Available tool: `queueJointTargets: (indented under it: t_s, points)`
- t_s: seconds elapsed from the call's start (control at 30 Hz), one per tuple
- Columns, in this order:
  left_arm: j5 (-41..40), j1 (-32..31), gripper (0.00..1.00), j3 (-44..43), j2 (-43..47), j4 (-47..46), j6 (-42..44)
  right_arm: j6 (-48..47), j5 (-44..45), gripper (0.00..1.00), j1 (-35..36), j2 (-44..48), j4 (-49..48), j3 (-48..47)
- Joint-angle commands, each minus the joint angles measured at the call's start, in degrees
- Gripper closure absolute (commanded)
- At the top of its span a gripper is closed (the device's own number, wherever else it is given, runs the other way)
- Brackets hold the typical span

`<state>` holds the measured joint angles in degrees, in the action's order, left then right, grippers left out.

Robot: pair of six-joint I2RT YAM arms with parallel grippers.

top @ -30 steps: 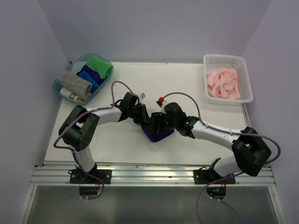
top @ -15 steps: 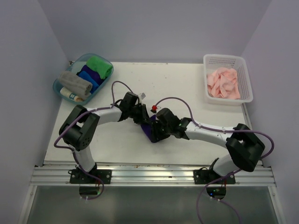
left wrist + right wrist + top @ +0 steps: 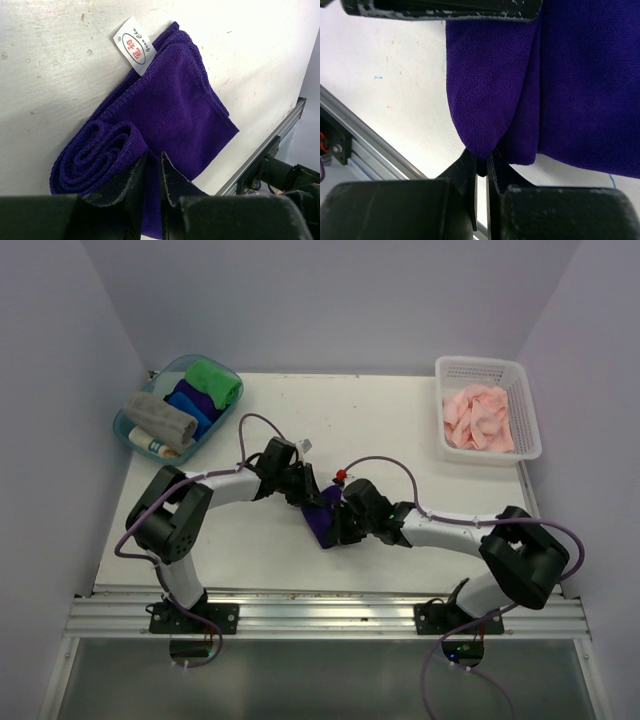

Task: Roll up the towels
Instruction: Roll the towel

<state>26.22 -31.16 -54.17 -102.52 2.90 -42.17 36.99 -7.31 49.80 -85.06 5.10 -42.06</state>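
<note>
The partly rolled dark purple terry towel (image 3: 322, 526) lies on the white surface (image 3: 400, 420), well apart from the white plastic basket (image 3: 478, 361). Both the left end effector (image 3: 152, 159) and the right end effector (image 3: 481, 160) pinch it, jaws narrow.

Soft, even light falls from overhead, and the white surface (image 3: 400, 430) around the purple towel (image 3: 322, 526) looks bright without any hard glare. Shadows close to the towel are faint and soft-edged. The high view is slightly soft, with a lavender cast on the walls behind the towel. From the left wrist the towel's weave is crisp, while the left end effector (image 3: 153, 162) below it is a dark, unfocused mass. From the right wrist the surface left of the towel nearly washes out, and the right end effector (image 3: 481, 162) beneath the towel blurs to black.
</note>
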Motion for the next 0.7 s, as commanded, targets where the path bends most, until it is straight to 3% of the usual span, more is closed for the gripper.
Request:
queueJointTargets:
  t_s: [0.0,0.23,0.27,0.3,0.4,0.47,0.57,0.67]
  points:
    - [-4.9,0.0,0.80,1.1,-0.4,3.7,3.4,4.7,-4.5,1.00,0.1,0.4,-6.3,4.5]
    - [-4.2,0.1,0.80,1.1,-1.0,3.6,3.8,6.3,-4.6,0.98,0.0,-2.7,-9.6,7.2]
    - [-4.2,0.2,0.80,1.1,-0.8,3.5,3.9,5.7,-4.4,0.92,0.0,-2.4,-9.0,6.5]
    - [-4.2,0.2,0.80,1.2,-0.8,3.5,4.0,5.4,-3.9,0.79,0.0,-1.9,-7.2,6.0]
    - [-4.0,0.2,0.80,1.2,-0.9,3.7,4.1,2.5,0.2,0.61,0.0,2.1,-0.4,3.6]
    - [-3.9,0.2,0.80,1.3,-1.0,3.6,4.1,-0.1,4.3,0.57,0.1,6.0,5.3,1.4]
    - [-3.5,0.1,0.80,1.3,-1.2,3.6,4.1,-3.1,9.9,0.57,0.4,10.6,11.8,-1.8]
    - [-3.3,0.2,0.80,1.1,-1.5,3.6,4.1,-5.3,13.6,0.70,1.0,12.6,14.9,-4.6]
